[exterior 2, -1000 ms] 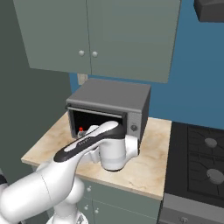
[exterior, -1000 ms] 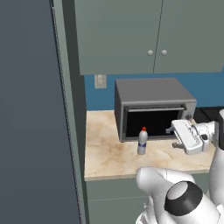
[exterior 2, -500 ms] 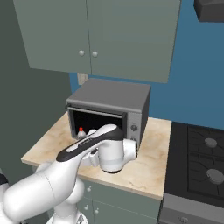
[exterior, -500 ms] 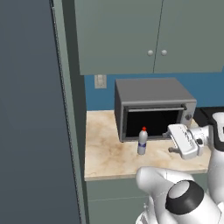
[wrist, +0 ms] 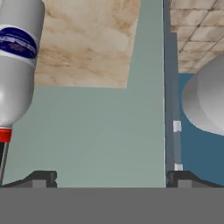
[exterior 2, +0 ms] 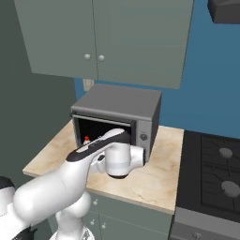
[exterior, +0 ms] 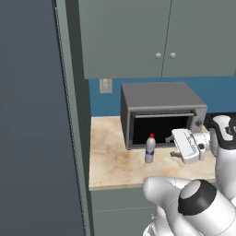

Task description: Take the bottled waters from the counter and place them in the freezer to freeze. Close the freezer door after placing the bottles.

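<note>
Reaching for the red-capped bottle (exterior: 150, 149) on the table (exterior: 110, 156) — my tool (wrist: 109, 177), jaws apart, sits just beside it and must centre on it.

Setting: rendered home kitchen. Evidence: grey-green wall cabinets (exterior: 156, 37) with round knobs above a beige marbled bench (exterior: 115, 156); blue backsplash wall (exterior 2: 206, 93); grey toaster oven (exterior 2: 119, 119) on the bench; black stovetop (exterior 2: 213, 173) with burners at right; tall dark freezer door (exterior: 32, 138) at left.
</note>
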{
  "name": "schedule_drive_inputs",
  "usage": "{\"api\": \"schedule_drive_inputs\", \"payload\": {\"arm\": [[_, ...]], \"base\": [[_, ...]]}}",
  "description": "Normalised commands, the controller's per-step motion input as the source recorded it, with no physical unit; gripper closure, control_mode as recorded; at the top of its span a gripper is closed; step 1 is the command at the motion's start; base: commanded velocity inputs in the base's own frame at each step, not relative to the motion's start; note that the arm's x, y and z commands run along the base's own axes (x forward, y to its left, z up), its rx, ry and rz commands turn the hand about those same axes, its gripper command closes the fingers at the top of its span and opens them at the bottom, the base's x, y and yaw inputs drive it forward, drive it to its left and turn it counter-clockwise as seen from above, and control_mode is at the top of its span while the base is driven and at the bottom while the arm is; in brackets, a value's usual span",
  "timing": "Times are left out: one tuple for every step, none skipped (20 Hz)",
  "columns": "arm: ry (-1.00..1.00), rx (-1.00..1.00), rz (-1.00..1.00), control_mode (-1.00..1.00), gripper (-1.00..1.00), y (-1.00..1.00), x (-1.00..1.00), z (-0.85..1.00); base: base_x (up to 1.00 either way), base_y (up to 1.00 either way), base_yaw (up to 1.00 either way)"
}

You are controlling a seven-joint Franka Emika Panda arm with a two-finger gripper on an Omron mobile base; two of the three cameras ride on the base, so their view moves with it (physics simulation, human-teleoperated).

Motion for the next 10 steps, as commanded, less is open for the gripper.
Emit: {"api": "schedule_drive_inputs", "payload": {"arm": [[0.00,-0.01,0.00,-1.00,-1.00,0.00,0.42,-0.15],[0.00,-0.01,0.00,-1.00,-1.00,0.00,0.39,-0.16],[0.00,-0.01,0.00,-1.00,-1.00,0.00,0.39,-0.17],[0.00,-0.02,0.00,-1.00,-1.00,0.00,0.39,-0.19],[0.00,-0.02,0.00,-1.00,-1.00,0.00,0.36,-0.19],[0.00,-0.01,0.00,-1.00,-1.00,0.00,0.33,-0.21],[0.00,-0.02,0.00,-1.00,-1.00,0.00,0.30,-0.22],[0.00,-0.02,0.00,-1.00,-1.00,0.00,0.30,-0.23],[0.00,-0.02,0.00,-1.00,-1.00,0.00,0.31,-0.23],[0.00,-0.02,0.00,-1.00,-1.00,0.00,0.29,-0.21]], "base": [[0.00,0.00,0.00],[0.00,0.00,0.00],[0.00,0.00,0.00],[0.00,0.00,0.00],[0.00,0.00,0.00],[0.00,0.00,0.00],[0.00,0.00,0.00],[0.00,0.00,0.00],[0.00,0.00,0.00],[0.00,0.00,0.00]]}}
